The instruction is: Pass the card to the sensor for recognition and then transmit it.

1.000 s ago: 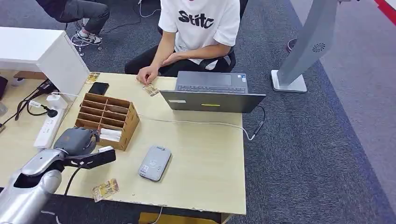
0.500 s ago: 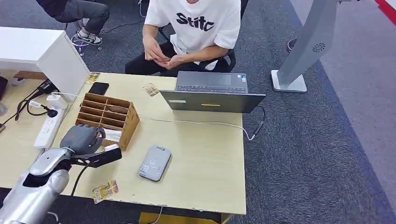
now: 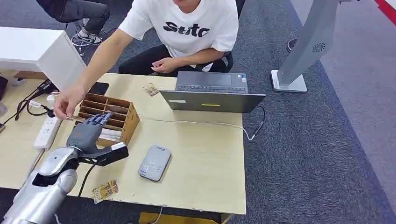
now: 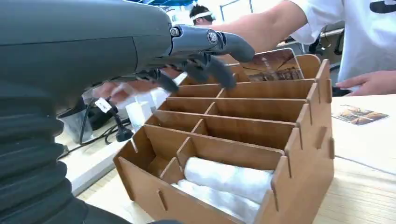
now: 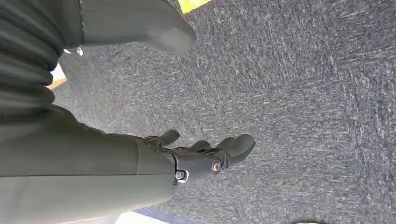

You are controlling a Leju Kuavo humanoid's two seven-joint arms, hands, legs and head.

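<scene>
left hand [image 3: 88,130] risen over organizer [image 3: 122,114], person's hand [image 3: 67,101] arrived

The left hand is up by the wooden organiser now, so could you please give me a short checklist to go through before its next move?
1. Left hand empty, fingers apart, ready to take a card: ok.
2. Space over the wooden organiser free: not ok, a person's hand reaches in beside the left hand.
3. Card in that person's hand: cannot tell.
4. Sensor uncovered on the table: ok.
5. Spare card lying at the table's near edge: ok, untouched.
6. Right hand out of the way, hanging open over the carpet: ok.
</scene>
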